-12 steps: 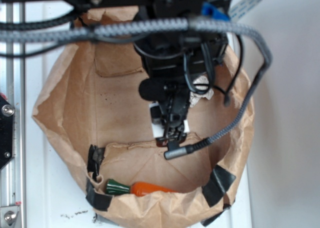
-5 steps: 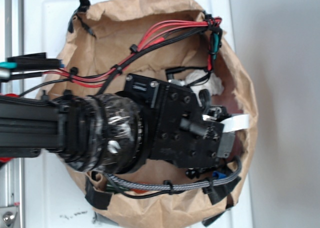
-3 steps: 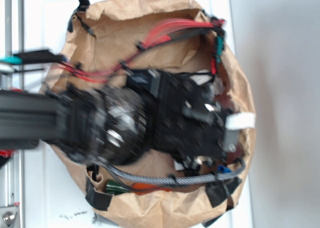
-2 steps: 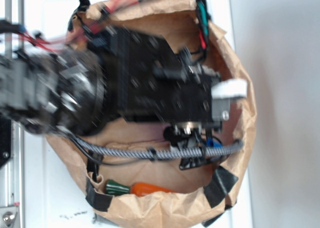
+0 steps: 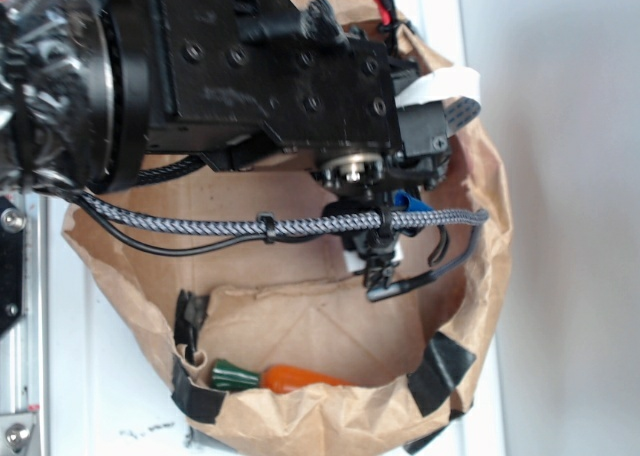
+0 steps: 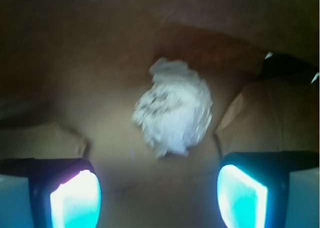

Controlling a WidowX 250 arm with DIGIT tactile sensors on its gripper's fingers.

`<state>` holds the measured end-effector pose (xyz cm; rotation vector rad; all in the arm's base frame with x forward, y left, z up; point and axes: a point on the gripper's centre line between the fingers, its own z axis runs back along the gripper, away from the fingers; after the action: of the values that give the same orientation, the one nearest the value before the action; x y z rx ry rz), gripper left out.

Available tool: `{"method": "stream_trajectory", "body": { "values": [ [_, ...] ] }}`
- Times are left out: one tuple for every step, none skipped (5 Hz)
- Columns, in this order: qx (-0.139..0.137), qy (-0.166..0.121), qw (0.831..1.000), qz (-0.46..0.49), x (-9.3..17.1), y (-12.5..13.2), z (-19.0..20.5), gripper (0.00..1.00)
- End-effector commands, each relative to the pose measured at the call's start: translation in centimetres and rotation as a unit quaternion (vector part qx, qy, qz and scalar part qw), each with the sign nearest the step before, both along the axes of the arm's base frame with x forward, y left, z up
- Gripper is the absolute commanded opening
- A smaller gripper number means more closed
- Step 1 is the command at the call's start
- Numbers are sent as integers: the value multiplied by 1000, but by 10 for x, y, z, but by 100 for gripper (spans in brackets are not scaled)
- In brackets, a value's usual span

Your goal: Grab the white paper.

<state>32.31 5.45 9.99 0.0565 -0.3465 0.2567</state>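
Paper: crumpled wad on bag floor, ahead of hand, centred between fingers, untouched. Hidden under arm in exterior view. Hand wide, empty. Likely light, soft, compressible; pinch across middle, gentle squeeze should do.

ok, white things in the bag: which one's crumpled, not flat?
The white paper, a wrinkled roundish wad on the bag floor, lying between and ahead of the open hand. The other white thing, the ribbon cable, is a flat strip.

The black arm reaches over the brown paper bag. A carrot lies inside the bag's lower wall, below the gripper.
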Motion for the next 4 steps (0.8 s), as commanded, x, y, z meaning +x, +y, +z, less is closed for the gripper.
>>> {"method": "stream_trajectory", "body": {
  "values": [
    [35, 21, 999, 18, 30, -1, -13, 100],
    [56, 34, 998, 16, 38, -9, -25, 100],
    [57, 42, 997, 18, 41, -10, -29, 52],
    [55, 50, 997, 23, 40, -8, -31, 0]
  ]
}}
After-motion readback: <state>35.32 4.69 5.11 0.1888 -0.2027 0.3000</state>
